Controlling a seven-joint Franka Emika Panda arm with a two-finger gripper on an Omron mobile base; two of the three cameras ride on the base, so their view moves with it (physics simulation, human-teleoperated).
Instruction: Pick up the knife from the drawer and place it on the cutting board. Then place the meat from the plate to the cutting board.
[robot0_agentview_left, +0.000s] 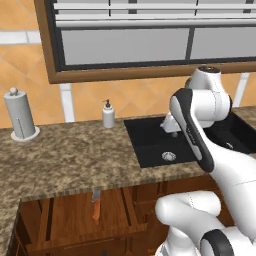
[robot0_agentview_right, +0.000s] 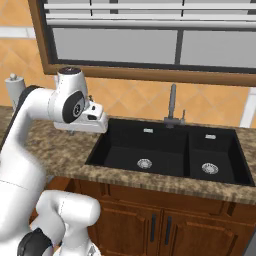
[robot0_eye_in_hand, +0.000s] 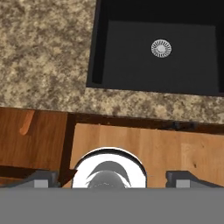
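Knife: orange-handled, lying in open drawer below the worktop, left of the spread, empty fingers; fetching step; next, probably shift over and descend.

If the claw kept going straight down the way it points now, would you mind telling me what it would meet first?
Probably the wooden floor of the open drawer, to the right of a divider. The open claw points down into that section; the knife lies in the section to the left. Depth is hard to judge.
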